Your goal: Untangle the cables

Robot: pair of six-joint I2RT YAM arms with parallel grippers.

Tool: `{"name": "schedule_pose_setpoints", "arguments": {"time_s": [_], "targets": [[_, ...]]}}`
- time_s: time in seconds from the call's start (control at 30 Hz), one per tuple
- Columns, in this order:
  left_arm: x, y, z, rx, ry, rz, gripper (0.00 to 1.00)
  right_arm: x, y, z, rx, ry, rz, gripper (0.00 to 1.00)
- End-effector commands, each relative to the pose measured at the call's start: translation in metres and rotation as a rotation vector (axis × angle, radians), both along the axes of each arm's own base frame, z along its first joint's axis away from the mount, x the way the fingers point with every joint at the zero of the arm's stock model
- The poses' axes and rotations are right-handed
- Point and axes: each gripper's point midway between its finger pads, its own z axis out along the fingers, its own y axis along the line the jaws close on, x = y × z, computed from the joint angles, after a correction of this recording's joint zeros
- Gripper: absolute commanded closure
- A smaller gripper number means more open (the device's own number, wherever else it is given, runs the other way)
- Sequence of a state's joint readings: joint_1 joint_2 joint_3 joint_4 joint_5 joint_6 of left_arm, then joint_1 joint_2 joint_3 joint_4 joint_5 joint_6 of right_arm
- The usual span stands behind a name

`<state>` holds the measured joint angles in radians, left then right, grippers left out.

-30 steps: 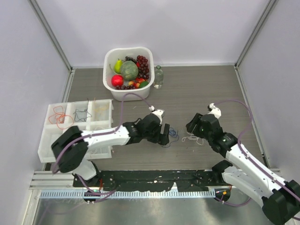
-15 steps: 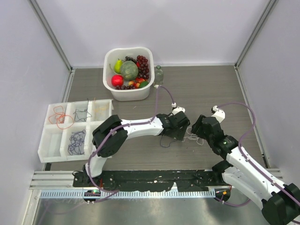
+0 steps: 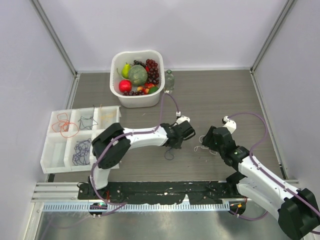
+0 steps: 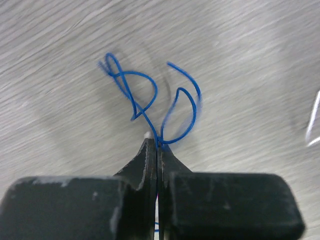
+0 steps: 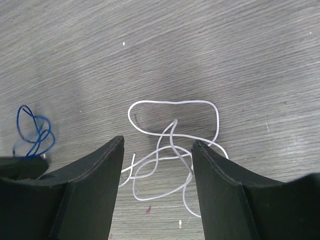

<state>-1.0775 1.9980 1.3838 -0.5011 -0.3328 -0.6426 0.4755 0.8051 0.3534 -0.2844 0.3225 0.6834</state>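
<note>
Three things sit off to the side of your work: a white basket [image 3: 116,62] of fruit at the back of the table [image 3: 225,95], a small clear bottle [image 3: 169,81] just beside it, and a white compartment tray [image 3: 54,152] on the left. The tray holds an orange cable [image 3: 63,125] in its rear-left compartment and a dark bunch [image 3: 81,150] in a front one. Your left arm stretches across the middle of the table, and its fingers hide the upper end of the wire it grips.

You have two loose cables near the centre. The blue cable [image 4: 150,100] is hair-thin and bent into a few small open loops. The white cable [image 5: 172,150] lies flat on the wood in wider, overlapping loops.

Your left gripper [image 4: 157,142] is pinched fully closed on the blue cable, whose loops fan out just beyond the fingertips. Your right gripper [image 5: 157,145] stands wide apart with nothing in it, poised over the white cable, which lies between its two fingers. The blue cable is well to the left of it.
</note>
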Motion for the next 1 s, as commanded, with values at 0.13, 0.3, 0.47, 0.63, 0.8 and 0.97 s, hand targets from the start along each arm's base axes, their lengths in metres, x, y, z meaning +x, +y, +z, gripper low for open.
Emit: {"name": "schedule_pose_setpoints", "arguments": {"time_s": [0.13,0.3,0.47,0.63,0.8,0.97], "targets": [[-0.001,0.076,0.126,-0.087,-0.241,0.030,1.00,0.011,0.008,0.019,0.049,-0.095,0.019,0.38],[0.003,0.168,0.185,-0.088,-0.310,0.206,1.00,0.011,0.009,0.017,0.049,-0.091,0.024,0.39],[0.018,0.291,0.231,-0.138,-0.439,0.562,1.00,0.011,0.010,0.018,0.051,-0.093,0.032,0.39],[0.012,0.398,0.274,-0.145,-0.571,0.911,1.00,0.011,0.011,0.018,0.058,-0.099,0.038,0.39],[0.008,0.446,0.330,-0.279,-0.719,1.156,1.00,0.011,0.014,0.017,0.058,-0.093,0.050,0.39],[0.031,0.433,0.373,-0.550,-0.792,1.173,1.00,0.011,0.015,0.014,0.052,-0.075,0.058,0.39]]}}
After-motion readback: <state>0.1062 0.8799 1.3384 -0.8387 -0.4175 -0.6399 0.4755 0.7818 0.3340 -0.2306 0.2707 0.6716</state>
